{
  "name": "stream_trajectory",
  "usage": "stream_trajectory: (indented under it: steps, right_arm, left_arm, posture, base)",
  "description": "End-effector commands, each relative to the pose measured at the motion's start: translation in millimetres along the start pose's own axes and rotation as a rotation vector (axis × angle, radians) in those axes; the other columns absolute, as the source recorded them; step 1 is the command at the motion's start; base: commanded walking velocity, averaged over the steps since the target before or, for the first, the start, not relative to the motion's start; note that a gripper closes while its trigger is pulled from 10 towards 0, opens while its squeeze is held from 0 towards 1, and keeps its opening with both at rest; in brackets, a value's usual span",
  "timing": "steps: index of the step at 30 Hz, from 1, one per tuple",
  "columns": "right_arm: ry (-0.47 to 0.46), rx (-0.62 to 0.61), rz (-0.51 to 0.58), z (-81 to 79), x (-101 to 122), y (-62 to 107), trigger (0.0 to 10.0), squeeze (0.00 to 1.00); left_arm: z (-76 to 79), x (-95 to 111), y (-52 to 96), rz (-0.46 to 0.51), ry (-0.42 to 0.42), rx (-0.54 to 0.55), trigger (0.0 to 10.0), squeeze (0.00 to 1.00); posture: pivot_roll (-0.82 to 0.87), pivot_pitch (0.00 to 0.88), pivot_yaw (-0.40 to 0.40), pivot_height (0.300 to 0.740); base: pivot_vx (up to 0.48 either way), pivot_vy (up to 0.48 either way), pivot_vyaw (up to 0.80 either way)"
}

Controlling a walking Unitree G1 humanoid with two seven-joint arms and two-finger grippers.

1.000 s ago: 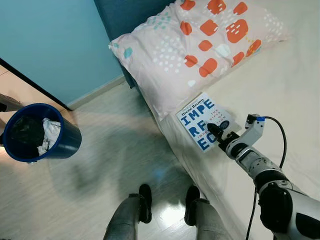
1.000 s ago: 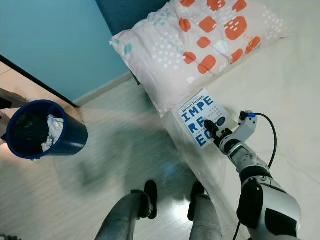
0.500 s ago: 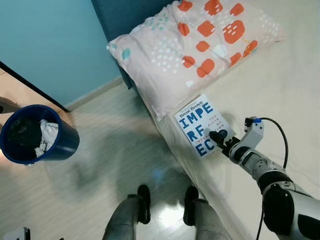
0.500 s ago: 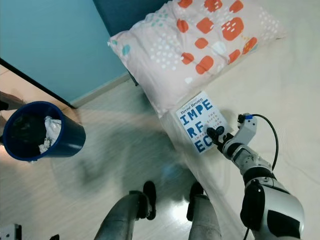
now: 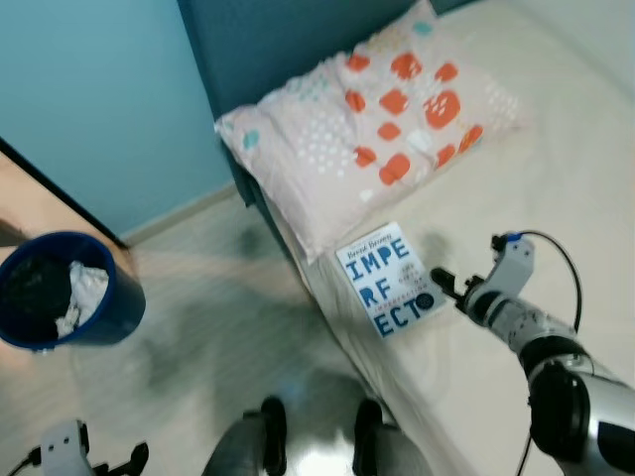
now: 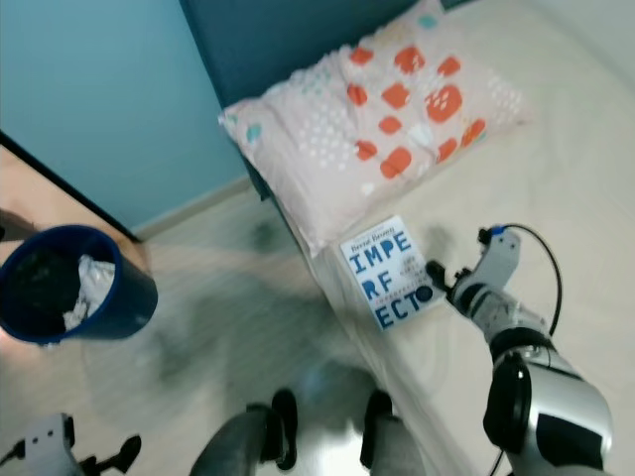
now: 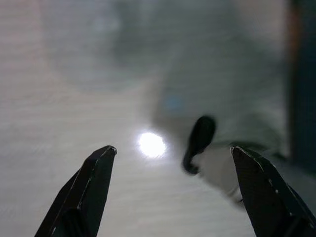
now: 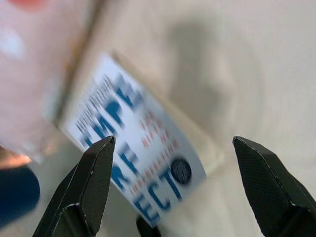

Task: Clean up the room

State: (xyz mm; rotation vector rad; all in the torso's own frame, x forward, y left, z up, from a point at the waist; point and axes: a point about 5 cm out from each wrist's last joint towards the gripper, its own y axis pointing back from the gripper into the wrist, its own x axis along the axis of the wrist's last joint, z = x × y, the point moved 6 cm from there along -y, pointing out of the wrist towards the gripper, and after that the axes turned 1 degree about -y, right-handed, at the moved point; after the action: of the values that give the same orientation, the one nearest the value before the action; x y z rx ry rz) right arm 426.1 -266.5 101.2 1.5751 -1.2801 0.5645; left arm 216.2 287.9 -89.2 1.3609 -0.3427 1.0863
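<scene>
A white book (image 5: 386, 280) with big blue letters lies flat near the bed's edge, just below a pink pillow (image 5: 372, 124) with orange spots. My right gripper (image 5: 440, 282) hovers low over the mattress at the book's right edge, fingers pointing at it. In the right wrist view the gripper (image 8: 173, 144) is open with nothing between its fingers, and the book (image 8: 133, 153) sits just ahead. My left gripper (image 5: 104, 462) hangs low at the lower left, open over the floor (image 7: 74, 74).
A dark blue bin (image 5: 62, 294) holding crumpled white paper stands on the pale floor at the left. The cream mattress (image 5: 566, 169) spreads to the right. A teal headboard (image 5: 268, 50) and a blue wall (image 5: 89, 89) are behind. My legs (image 5: 260, 441) stand beside the bed.
The camera has shifted and blurred. My right gripper has drawn back from above the book's cover to its right edge. My left gripper has come into view at the lower left.
</scene>
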Motion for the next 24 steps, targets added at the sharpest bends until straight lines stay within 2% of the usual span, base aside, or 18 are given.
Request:
stream_trajectory:
  steps: [1, 2, 3, 4, 5, 7, 9, 12, 13, 15, 16, 17, 18, 19, 20, 21, 22, 24]
  right_arm:
    - [0.009, -0.007, -0.013, 3.2, -6.7, 0.1, 10.0, 0.15]
    - [0.030, 0.053, -0.034, -12.2, -12.4, -2.4, 10.0, 0.00]
    - [0.079, 0.145, -0.080, -35.8, -30.3, -5.2, 10.0, 0.00]
    - [0.079, 0.145, -0.080, -35.8, -30.3, -5.2, 10.0, 0.00]
    - [0.117, 0.201, -0.119, -52.1, -48.3, -6.2, 10.0, 0.00]
    - [0.117, 0.201, -0.119, -52.1, -48.3, -6.2, 10.0, 0.00]
    - [0.126, 0.237, -0.154, -64.7, -69.0, -6.2, 10.0, 0.00]
    - [0.157, 0.272, -0.319, -78.6, -163.0, 7.9, 10.0, 0.00]
    - [0.157, 0.272, -0.319, -78.6, -163.0, 7.9, 10.0, 0.00]
    - [0.321, 0.264, -0.447, -67.4, -224.4, 28.6, 10.0, 0.00]
    - [0.321, 0.264, -0.447, -67.4, -224.4, 28.6, 10.0, 0.00]
    - [0.415, 0.234, -0.512, -50.8, -250.7, 41.2, 10.0, 0.00]
    - [0.429, 0.139, -0.589, -21.4, -278.3, 58.8, 10.0, 0.00]
    - [0.429, 0.139, -0.589, -21.4, -278.3, 58.8, 10.0, 0.00]
    - [0.431, 0.000, -0.710, 22.7, -313.5, 91.3, 10.0, 0.00]
    - [0.431, 0.000, -0.710, 22.7, -313.5, 91.3, 10.0, 0.00]
    - [0.442, -0.061, -0.745, 42.0, -320.7, 103.1, 10.0, 0.00]
    - [0.442, -0.061, -0.745, 42.0, -320.7, 103.1, 10.0, 0.00]
  left_arm:
    - [-11.5, -22.4, 7.9, -0.060, 0.023, 0.045, 10.0, 0.00]
    - [-7.9, -23.1, 5.3, -0.065, 0.033, 0.043, 10.0, 0.00]
    - [-1.0, -23.3, 1.1, -0.071, 0.042, 0.041, 10.0, 0.00]
    - [-1.0, -23.3, 1.1, -0.071, 0.042, 0.041, 10.0, 0.00]
    - [4.5, -23.6, -2.1, -0.077, 0.046, 0.040, 10.0, 0.00]
    - [4.5, -23.6, -2.1, -0.077, 0.046, 0.040, 10.0, 0.00]
    - [9.3, -23.4, -5.5, -0.085, 0.042, 0.047, 10.0, 0.00]
    - [14.8, -19.8, -13.3, -0.111, -0.006, 0.102, 10.0, 0.00]
    - [14.8, -19.8, -13.3, -0.111, -0.006, 0.102, 10.0, 0.00]
    - [20.4, -15.6, -17.3, -0.110, -0.016, 0.101, 10.0, 0.00]
    - [20.4, -15.6, -17.3, -0.110, -0.016, 0.101, 10.0, 0.00]
    - [23.6, -15.8, -18.6, -0.117, -0.027, 0.095, 10.0, 0.00]
    - [25.0, -20.0, -18.5, -0.141, -0.044, 0.098, 10.0, 0.00]
    - [25.0, -20.0, -18.5, -0.141, -0.044, 0.098, 10.0, 0.00]
    - [23.9, -31.1, -16.1, -0.193, -0.077, 0.117, 10.0, 0.00]
    - [23.9, -31.1, -16.1, -0.193, -0.077, 0.117, 10.0, 0.00]
    - [21.9, -39.2, -13.5, -0.228, -0.094, 0.133, 10.0, 0.00]
    - [21.9, -39.2, -13.5, -0.228, -0.094, 0.133, 10.0, 0.00]
  posture:
    - [0.13, 0.228, 0.009, 0.740]
    - [0.12, 0.202, 0.001, 0.740]
    - [0.09, 0.146, -0.012, 0.740]
    - [0.09, 0.146, -0.012, 0.740]
    - [0.09, 0.141, -0.013, 0.740]
    - [0.09, 0.141, -0.013, 0.740]
    - [0.07, 0.113, -0.018, 0.740]
    - [0.02, 0.059, -0.018, 0.740]
    - [0.02, 0.059, -0.018, 0.740]
    - [0.02, 0.045, -0.020, 0.740]
    - [0.02, 0.045, -0.020, 0.740]
    - [0.00, 0.037, -0.022, 0.740]
    - [0.00, 0.027, -0.023, 0.740]
    - [0.00, 0.027, -0.023, 0.740]
    - [0.00, 0.026, -0.025, 0.740]
    - [0.00, 0.026, -0.025, 0.740]
    - [0.00, 0.027, -0.033, 0.740]
    - [0.00, 0.027, -0.033, 0.740]
  base:
    - [0.000, 0.000, 0.00]
    - [0.000, 0.000, 0.00]
    - [0.000, 0.000, 0.00]
    - [0.000, 0.000, 0.00]
    - [0.000, 0.000, 0.00]
    - [0.000, 0.000, 0.00]
    - [0.000, 0.000, 0.00]
    - [0.000, 0.000, 0.00]
    - [0.000, 0.000, 0.00]
    - [0.000, 0.000, 0.00]
    - [0.000, 0.000, 0.00]
    - [0.000, 0.000, 0.00]
    - [0.000, 0.000, 0.00]
    - [0.000, 0.000, 0.00]
    - [0.000, 0.000, 0.00]
    - [0.000, 0.000, 0.00]
    - [0.000, 0.000, 0.00]
    - [0.000, 0.000, 0.00]
